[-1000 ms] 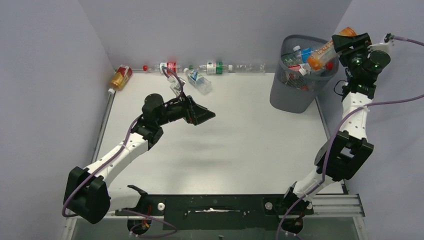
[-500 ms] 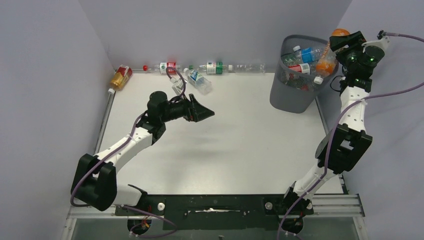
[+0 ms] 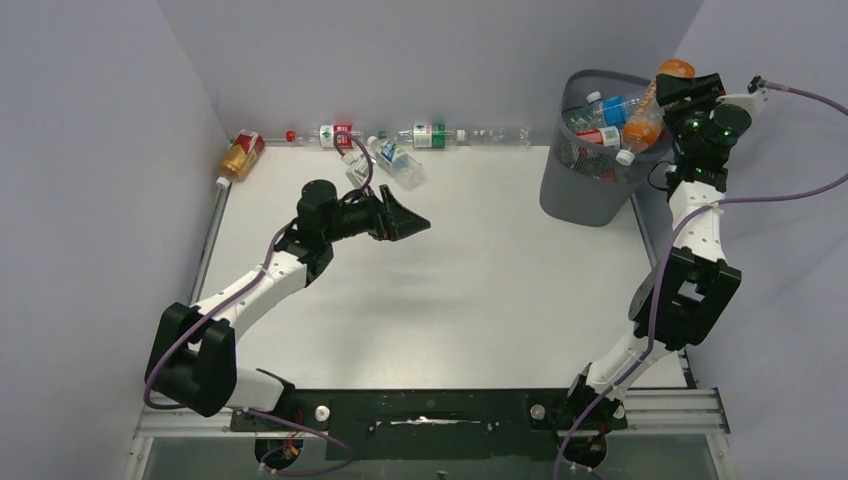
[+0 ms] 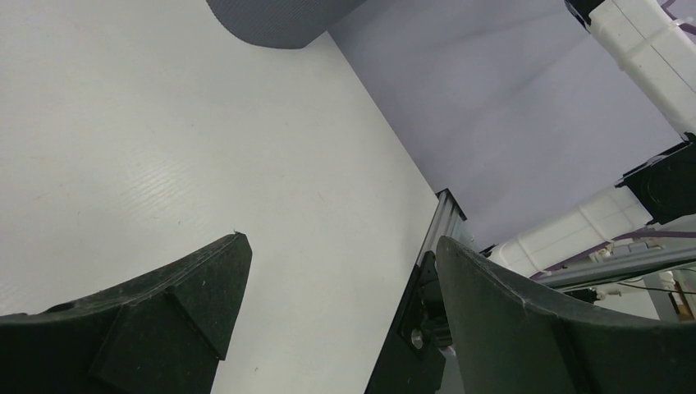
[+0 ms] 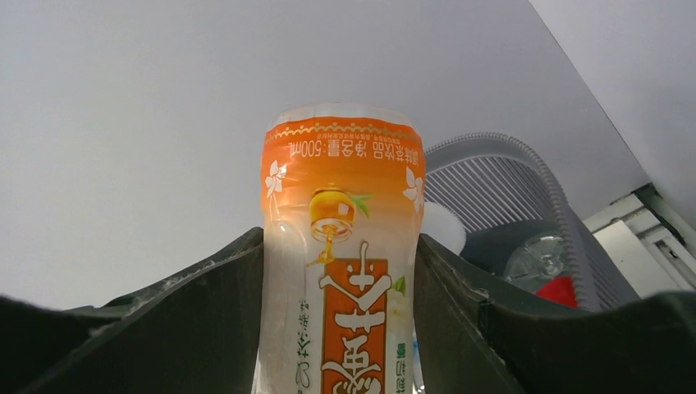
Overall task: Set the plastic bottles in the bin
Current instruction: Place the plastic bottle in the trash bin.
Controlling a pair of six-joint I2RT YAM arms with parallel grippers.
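Right tool (image 3: 692, 93) grips orange bottle (image 3: 645, 120) cap-down over the bin (image 3: 585, 195) at 1 o'clock, ready for release; left tool (image 3: 405, 222) wide, empty.

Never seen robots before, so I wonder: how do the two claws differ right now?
The left gripper is open and empty; the right gripper is shut on an orange bottle. The left gripper hangs over the table; the right gripper is up at the bin rim. Both are dark and two-fingered.
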